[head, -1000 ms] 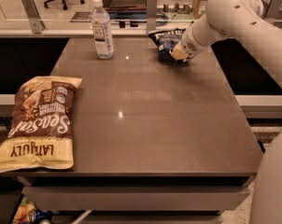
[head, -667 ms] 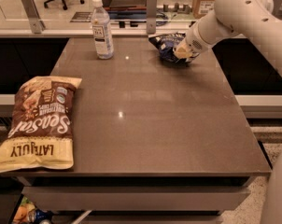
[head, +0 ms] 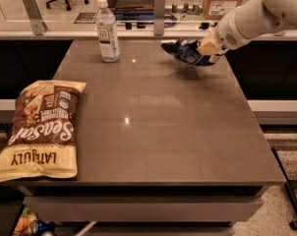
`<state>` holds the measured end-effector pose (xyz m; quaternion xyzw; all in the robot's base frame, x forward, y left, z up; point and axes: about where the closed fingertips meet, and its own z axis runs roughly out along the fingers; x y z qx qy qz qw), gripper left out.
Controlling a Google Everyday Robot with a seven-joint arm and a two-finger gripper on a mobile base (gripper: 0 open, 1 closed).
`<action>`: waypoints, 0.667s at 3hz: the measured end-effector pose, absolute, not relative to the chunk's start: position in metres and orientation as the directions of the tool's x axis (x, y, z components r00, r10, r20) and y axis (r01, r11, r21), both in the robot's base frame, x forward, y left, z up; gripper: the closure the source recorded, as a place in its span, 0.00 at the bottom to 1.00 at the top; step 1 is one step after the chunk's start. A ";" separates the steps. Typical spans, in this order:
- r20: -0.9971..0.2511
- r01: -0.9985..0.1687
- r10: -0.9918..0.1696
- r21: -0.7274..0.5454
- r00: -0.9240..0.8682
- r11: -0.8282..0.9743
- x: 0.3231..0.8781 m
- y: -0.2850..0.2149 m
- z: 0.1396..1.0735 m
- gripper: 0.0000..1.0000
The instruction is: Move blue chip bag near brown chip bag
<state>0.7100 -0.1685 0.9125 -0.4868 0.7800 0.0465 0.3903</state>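
Note:
The blue chip bag [head: 184,51], small, crumpled and dark blue, is at the far right of the table top. My gripper [head: 203,52] comes in from the upper right and is shut on the bag's right end. The bag hangs just above the surface, with a shadow under it. The brown chip bag [head: 40,128], large and flat with "Sea Salt" script and cream-yellow ends, lies at the table's front left, overhanging the left edge. The two bags are far apart.
A clear water bottle [head: 107,31] stands upright at the far left of the table [head: 158,127]. A raised ledge with metal posts runs along the back. The table's right edge is close to my arm.
My arm has drawn back up and to the right. The blue chip bag has shifted slightly right with the gripper and come off the surface. The brown bag and the bottle have not moved.

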 end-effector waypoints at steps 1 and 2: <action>-0.677 -0.823 -0.714 -0.293 -0.181 0.487 0.680 -0.172 0.934 1.00; -0.683 -0.864 -0.719 -0.277 -0.130 0.419 0.644 -0.163 0.948 1.00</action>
